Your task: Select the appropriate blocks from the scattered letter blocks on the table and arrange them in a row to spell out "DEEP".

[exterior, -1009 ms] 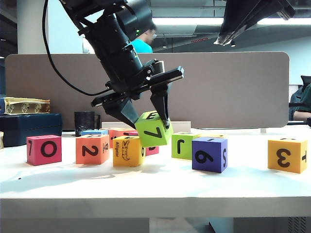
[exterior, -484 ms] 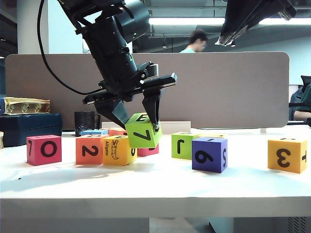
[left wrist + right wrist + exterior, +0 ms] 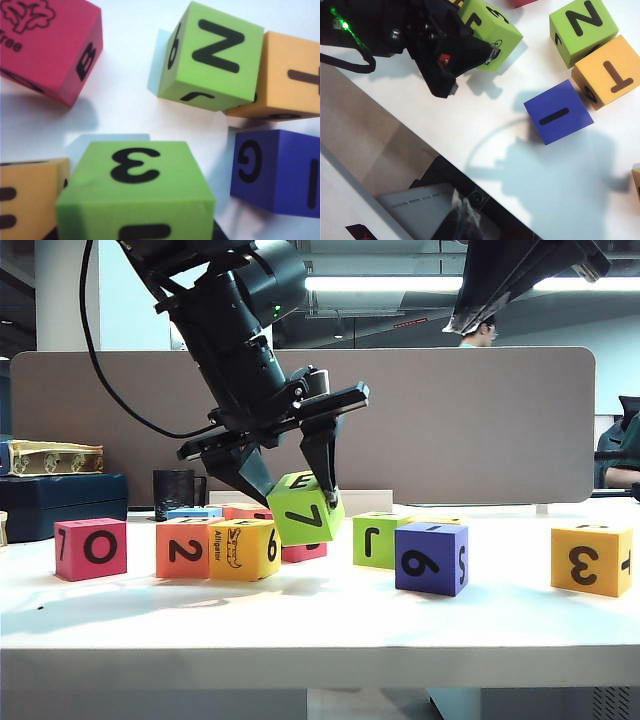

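Table (image 3: pixel 320 630), broad and white with a thick front edge, is filling the lower half of the exterior view, and it is carrying the scattered letter blocks in a loose line. At the left end the pink cube with 0 (image 3: pixel 91 548) is standing alone. Next to it the orange cube with 2 (image 3: pixel 183 548) is standing, and the yellow Alligator cube (image 3: pixel 243 549) is touching its side. The left gripper (image 3: pixel 290 480) is reaching down from the upper left and is holding the lime green cube with 7 (image 3: pixel 304 508) between its two fingers; the cube is tilted and is hanging just above the surface, close beside the Alligator cube. In the left wrist view this same cube (image 3: pixel 137 187) is filling the near part of the picture, showing a 3 on its top face. A second green cube (image 3: pixel 379 539) is standing further right, with the purple cube with 6 (image 3: pixel 431 558) in front of it. The yellow-orange cube with 3 (image 3: pixel 591 559) is sitting well apart near the right edge.

The right gripper (image 3: pixel 470 322) is hanging high at the top right, far from all blocks, and its jaws are closed on nothing.

Behind the table a grey-brown partition panel (image 3: pixel 480 425) is closing the view. A dark mug (image 3: pixel 174 493) and a dark blue box (image 3: pixel 60 500) are standing at the far left. Long ceiling lights are shining above the panel.
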You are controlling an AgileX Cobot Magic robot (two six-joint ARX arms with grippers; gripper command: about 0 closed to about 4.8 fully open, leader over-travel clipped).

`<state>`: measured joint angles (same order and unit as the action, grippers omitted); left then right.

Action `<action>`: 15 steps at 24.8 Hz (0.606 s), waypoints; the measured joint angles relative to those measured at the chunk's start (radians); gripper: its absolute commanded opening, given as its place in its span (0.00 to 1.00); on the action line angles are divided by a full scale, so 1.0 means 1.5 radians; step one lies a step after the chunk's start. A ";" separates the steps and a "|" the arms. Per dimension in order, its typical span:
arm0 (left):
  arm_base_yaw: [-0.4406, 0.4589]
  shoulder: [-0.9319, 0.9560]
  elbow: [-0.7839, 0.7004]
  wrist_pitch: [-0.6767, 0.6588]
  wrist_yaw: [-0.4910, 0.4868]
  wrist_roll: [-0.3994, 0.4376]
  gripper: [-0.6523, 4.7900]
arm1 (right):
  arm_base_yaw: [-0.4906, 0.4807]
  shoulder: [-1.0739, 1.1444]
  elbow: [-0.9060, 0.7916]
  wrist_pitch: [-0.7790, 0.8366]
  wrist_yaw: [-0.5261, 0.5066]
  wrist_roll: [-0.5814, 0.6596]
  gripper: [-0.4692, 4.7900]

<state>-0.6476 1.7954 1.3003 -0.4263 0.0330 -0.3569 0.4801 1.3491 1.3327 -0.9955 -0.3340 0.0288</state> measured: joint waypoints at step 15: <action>0.001 0.020 0.000 -0.014 0.003 0.001 0.56 | 0.000 0.000 0.000 -0.001 0.000 0.000 0.09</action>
<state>-0.6468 1.8259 1.3003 -0.4480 0.0380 -0.3557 0.4801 1.3491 1.3327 -0.9962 -0.3340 0.0288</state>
